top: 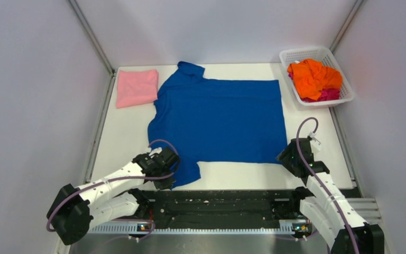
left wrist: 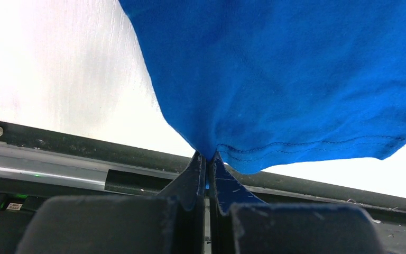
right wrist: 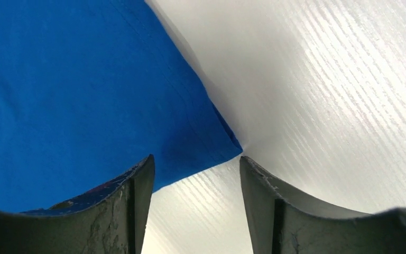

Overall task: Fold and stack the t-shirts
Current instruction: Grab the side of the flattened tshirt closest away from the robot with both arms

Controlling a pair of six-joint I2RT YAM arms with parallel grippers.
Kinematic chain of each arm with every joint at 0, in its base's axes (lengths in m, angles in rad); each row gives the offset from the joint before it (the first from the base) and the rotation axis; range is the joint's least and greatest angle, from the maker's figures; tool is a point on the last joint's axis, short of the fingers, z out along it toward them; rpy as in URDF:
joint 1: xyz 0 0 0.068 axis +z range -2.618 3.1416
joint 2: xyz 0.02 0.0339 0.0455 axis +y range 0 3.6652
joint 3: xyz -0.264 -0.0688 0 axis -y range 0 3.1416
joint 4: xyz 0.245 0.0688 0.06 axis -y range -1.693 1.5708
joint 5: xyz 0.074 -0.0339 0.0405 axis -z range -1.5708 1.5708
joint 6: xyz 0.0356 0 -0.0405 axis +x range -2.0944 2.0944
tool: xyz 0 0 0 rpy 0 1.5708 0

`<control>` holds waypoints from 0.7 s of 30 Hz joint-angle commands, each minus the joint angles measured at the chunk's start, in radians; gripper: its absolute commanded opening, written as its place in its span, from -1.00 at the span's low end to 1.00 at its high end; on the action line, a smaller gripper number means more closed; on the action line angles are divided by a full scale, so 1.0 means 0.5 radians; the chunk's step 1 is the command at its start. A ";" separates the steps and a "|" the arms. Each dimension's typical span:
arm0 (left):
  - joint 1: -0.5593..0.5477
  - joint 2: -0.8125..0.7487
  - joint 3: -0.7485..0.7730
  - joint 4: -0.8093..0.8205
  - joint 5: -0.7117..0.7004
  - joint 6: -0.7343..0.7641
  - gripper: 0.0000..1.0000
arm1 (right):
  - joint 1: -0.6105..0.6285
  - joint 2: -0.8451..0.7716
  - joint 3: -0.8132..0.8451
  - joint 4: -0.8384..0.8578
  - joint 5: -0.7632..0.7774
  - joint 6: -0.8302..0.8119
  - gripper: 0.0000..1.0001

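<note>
A royal-blue t-shirt (top: 219, 119) lies spread flat across the middle of the white table, plain side up. My left gripper (top: 165, 165) is shut on its near-left sleeve; in the left wrist view the gripper (left wrist: 207, 157) pinches the blue cloth (left wrist: 296, 79) by the stitched hem. My right gripper (top: 291, 157) is open and empty at the shirt's near-right corner; in the right wrist view the gripper (right wrist: 195, 164) straddles the corner tip of the shirt (right wrist: 84, 95), just short of it. A folded pink t-shirt (top: 136, 87) lies at the far left. Orange (top: 314, 76) and magenta (top: 329, 94) t-shirts are crumpled in the basket.
A white mesh basket (top: 305, 54) stands at the far right corner. A black rail (top: 222, 203) runs along the near edge between the arm bases. Grey walls close in the table on the left, right and back.
</note>
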 commanded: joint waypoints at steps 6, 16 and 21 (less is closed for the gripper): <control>0.006 -0.041 0.113 -0.017 -0.013 -0.034 -1.00 | 0.018 0.119 -0.059 0.173 0.137 0.129 -0.44; -0.002 -0.248 0.238 -0.540 0.158 -0.133 -1.00 | 0.021 -0.246 -0.034 -0.161 0.071 0.191 -1.00; -0.017 -0.500 0.194 -0.659 0.303 -0.195 -1.00 | 0.071 -0.385 -0.028 -0.274 -0.057 0.275 -1.00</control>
